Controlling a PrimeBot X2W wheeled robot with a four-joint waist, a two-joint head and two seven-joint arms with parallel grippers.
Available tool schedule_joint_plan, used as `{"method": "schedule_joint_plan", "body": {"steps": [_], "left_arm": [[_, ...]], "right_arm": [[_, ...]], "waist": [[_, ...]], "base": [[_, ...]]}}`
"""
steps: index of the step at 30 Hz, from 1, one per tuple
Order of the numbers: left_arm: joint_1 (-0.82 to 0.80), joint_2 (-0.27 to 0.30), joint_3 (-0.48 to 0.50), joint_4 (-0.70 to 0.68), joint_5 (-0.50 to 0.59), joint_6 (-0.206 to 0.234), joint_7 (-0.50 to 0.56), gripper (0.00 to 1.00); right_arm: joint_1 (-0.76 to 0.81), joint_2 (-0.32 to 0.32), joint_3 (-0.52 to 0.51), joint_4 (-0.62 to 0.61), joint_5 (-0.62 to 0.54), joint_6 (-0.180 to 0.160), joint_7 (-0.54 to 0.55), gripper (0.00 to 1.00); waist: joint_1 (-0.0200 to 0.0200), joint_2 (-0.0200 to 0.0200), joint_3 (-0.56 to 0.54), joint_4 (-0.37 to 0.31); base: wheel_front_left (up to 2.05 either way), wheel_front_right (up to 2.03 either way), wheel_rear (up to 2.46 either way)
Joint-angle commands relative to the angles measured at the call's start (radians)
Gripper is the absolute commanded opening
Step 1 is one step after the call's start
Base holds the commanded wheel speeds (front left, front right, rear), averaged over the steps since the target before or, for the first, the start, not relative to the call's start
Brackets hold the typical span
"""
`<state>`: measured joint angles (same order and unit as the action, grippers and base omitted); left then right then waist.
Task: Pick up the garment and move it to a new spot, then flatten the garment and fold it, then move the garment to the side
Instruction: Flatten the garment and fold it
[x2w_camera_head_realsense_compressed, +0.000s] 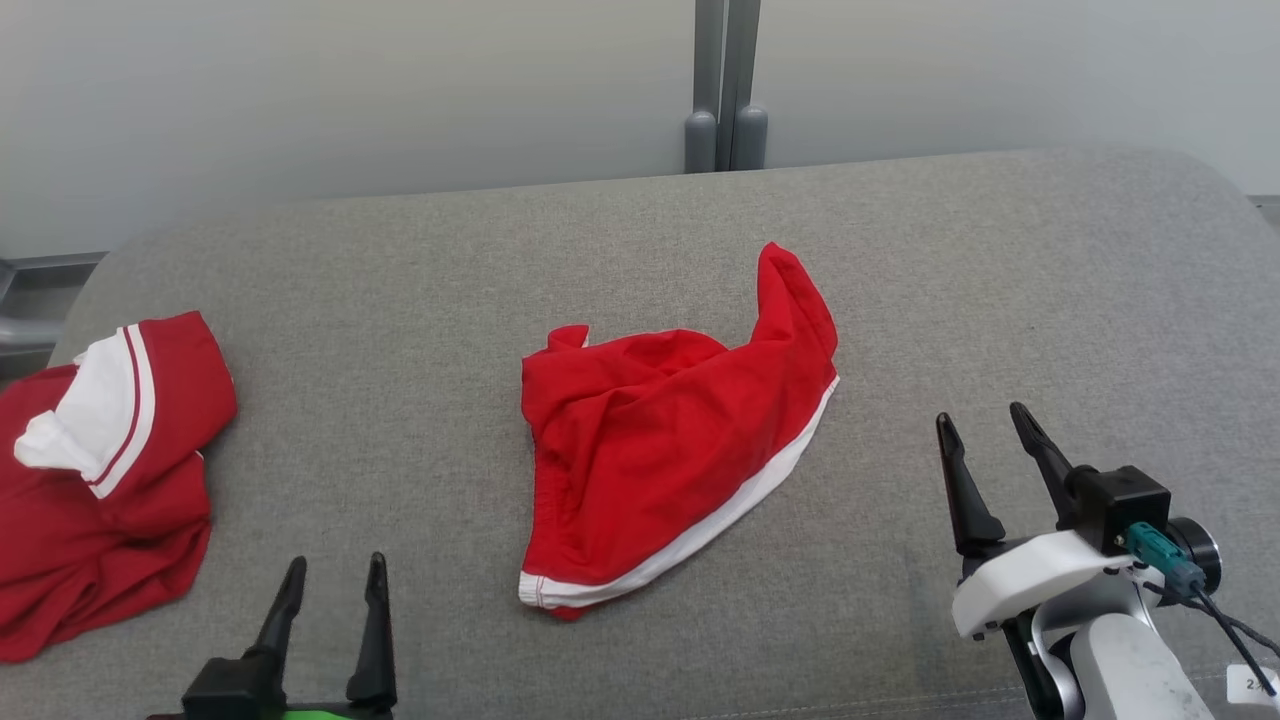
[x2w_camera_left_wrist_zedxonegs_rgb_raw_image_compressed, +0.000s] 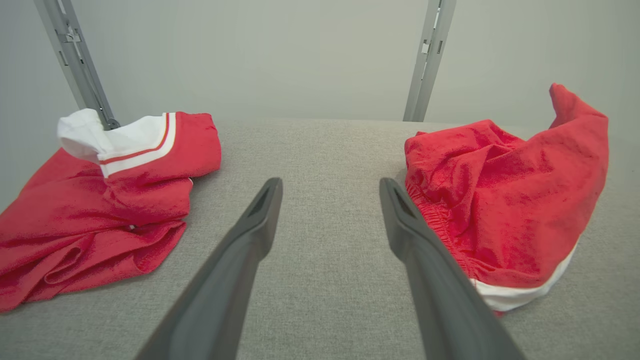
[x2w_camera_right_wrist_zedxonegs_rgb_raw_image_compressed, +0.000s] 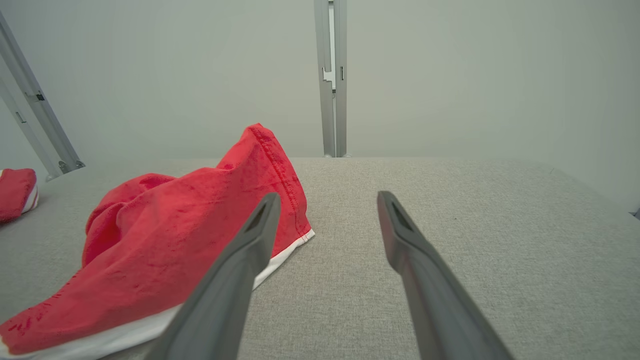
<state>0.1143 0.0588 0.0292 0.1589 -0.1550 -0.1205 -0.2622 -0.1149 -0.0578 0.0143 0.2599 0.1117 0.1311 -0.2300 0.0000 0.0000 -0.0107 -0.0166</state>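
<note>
Left gripper (x2w_camera_head_realsense_compressed: 337, 560) and right gripper (x2w_camera_head_realsense_compressed: 980, 413) both hold their fingers apart and empty, flanking the crumpled red garment (x2w_camera_head_realsense_compressed: 660, 450). It lies mid-desk (x2w_camera_head_realsense_compressed: 450, 300), white hem nearest. Right of it the desk is bare to its edge; left of it, a second garment (x2w_camera_head_realsense_compressed: 110, 480) overhangs the edge.

Head overhead, wrists low — shared garment (x2w_camera_head_realsense_compressed: 660, 450)

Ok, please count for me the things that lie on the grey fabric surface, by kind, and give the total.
Crumpled red cloth shorts with white hem: 1
Rumpled red cloth top with white striped trim: 1
Total: 2
</note>
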Motion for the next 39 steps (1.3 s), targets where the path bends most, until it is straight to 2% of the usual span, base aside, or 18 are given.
{"method": "schedule_joint_plan", "body": {"steps": [1,7,10,16,24,39], "left_arm": [[-0.02,0.0,-0.024,0.021,-0.013,-0.004,-0.002,1.0],[-0.07,0.011,-0.162,0.122,-0.04,-0.01,-0.002,1.0],[-0.121,0.029,-0.264,0.18,-0.081,-0.009,-0.002,1.0],[-0.188,0.056,-0.369,0.256,-0.143,-0.01,-0.002,1.0],[-0.264,0.078,-0.461,0.301,-0.195,-0.01,-0.002,1.0],[-0.363,0.084,-0.585,0.359,-0.246,-0.01,-0.002,1.0]], "right_arm": [[-0.029,-0.015,0.009,0.022,-0.006,-0.001,0.005,1.0],[-0.119,-0.047,0.036,0.133,-0.004,-0.001,0.006,1.0],[-0.193,-0.065,0.054,0.239,-0.002,-0.001,-0.001,1.0],[-0.32,-0.073,0.097,0.378,0.005,-0.001,-0.017,1.0],[-0.463,-0.094,0.164,0.546,0.01,-0.001,-0.03,1.0],[-0.648,-0.108,0.302,0.815,0.055,-0.001,-0.035,1.0]], "waist": [[0.0,0.0,0.01,0.0],[0.0,0.0,0.05,0.013],[0.0,0.0,0.081,0.025],[0.0,0.0,0.129,0.033],[0.0,0.0,0.19,0.047],[0.0,0.0,0.267,0.103]], "base": [[0.0,0.0,0.0],[0.0,0.0,0.0],[0.0,0.0,0.0],[0.0,0.0,0.0],[0.0,0.0,0.0],[0.0,0.0,0.0]]}}
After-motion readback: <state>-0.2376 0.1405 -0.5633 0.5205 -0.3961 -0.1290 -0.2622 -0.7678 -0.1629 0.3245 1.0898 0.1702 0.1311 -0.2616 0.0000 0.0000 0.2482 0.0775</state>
